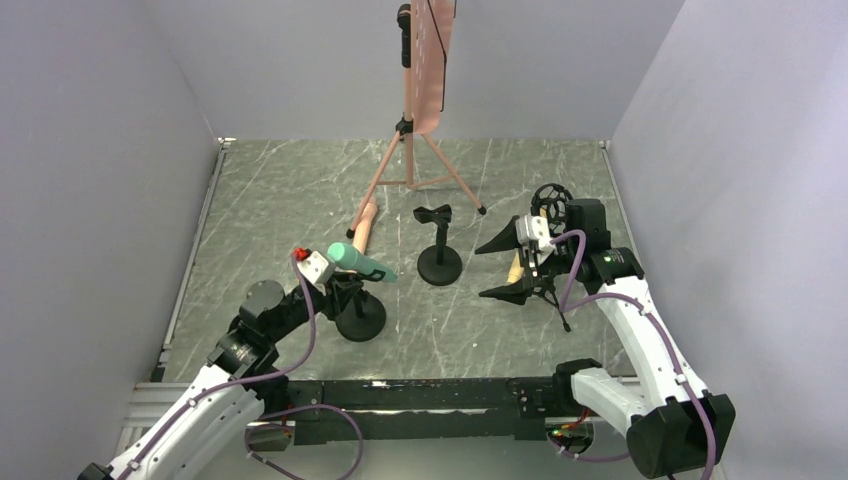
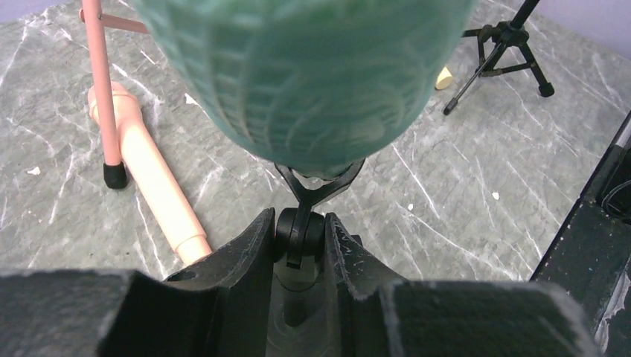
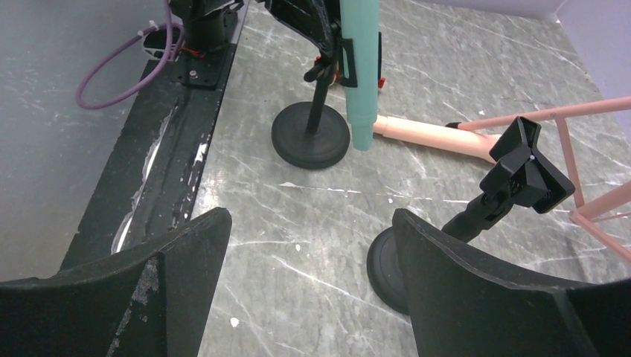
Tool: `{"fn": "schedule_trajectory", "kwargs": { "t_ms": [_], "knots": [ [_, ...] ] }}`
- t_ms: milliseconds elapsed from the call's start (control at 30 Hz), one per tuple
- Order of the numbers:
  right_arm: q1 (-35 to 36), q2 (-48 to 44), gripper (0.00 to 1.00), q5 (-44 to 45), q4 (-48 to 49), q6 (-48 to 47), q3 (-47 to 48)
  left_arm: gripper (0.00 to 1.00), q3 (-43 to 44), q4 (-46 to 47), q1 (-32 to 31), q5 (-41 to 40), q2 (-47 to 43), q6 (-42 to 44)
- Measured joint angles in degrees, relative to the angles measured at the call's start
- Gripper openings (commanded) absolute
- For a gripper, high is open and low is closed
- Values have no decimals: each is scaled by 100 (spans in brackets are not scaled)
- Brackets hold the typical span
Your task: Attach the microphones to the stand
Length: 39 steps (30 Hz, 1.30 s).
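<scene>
Clamping the neck of the left stand point(image 2: 299, 256) just under its clip, the left gripper point(image 2: 300, 230) has its jaws drawn in tight against the black swivel joint.

- The teal microphone point(image 1: 360, 263) sits in that stand's clip, slanting. Its ribbed head is toward the left arm and fills the top of the left wrist view; its handle points away to the right.
- The stand's round base rests flat on the marbled counter point(image 1: 270, 200).
- The pink microphone point(image 1: 365, 225) lies flat on the counter beyond the left stand, with one end beside a foot of the pink tripod point(image 1: 410, 160). Nothing touches it.
- The middle stand point(image 1: 439, 255) is upright on its round base, right of the teal microphone and apart from it. Its clip is empty.
- The right gripper point(image 1: 505, 268) hangs high over the right side of the counter, jaws spread wide and nothing between them. The right wrist view shows bare counter in the gap.
- The tan microphone point(image 2: 443, 76) shows only a tip, on the counter by a leg of the black tripod point(image 2: 506, 52). From above, a sliver of it appears between the right gripper's fingers; I cannot tell how it lies.
- The black tripod stands just behind the right gripper and carries a round ring mount on top.
</scene>
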Motion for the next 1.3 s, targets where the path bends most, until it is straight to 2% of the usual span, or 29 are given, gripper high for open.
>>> {"fn": "schedule_trajectory", "kwargs": {
  "t_ms": [133, 167, 200, 233, 267, 467, 600, 767, 1000, 1133, 1300],
  "knots": [
    [-35, 0, 86, 0, 2, 4, 0, 26, -39, 170, 2, 13, 66, -74],
    [-46, 0, 86, 0, 2, 11, 0, 21, -46, 216, 2, 22, 96, -87],
    [-52, 0, 86, 0, 2, 20, 0, 9, -48, 249, 2, 26, 116, -90],
    [-59, 0, 86, 0, 2, 22, 0, 3, -55, 278, 2, 35, 127, -92],
    [-63, 0, 86, 0, 4, 24, 0, 0, -61, 302, 2, 44, 136, -92],
    [-79, 0, 86, -2, 4, 28, 0, 0, -61, 234, 7, 74, 39, -79],
    [-87, 0, 86, -4, 7, 33, 0, 0, 133, -247, 7, -61, -129, -50],
    [-87, -2, 86, -4, 7, 42, 0, 0, 734, -822, 7, -511, -46, -11],
    [-87, -2, 86, -4, 9, 39, -2, 0, 1554, -907, 83, -1425, 446, 431],
    [-87, -2, 86, -9, 2, 24, -2, 0, 1917, -809, 752, -1598, 1012, 623],
    [-87, -2, 86, -44, 2, 17, -2, 0, 2072, -42, 2389, -1266, 2090, 592]
  ]
}}
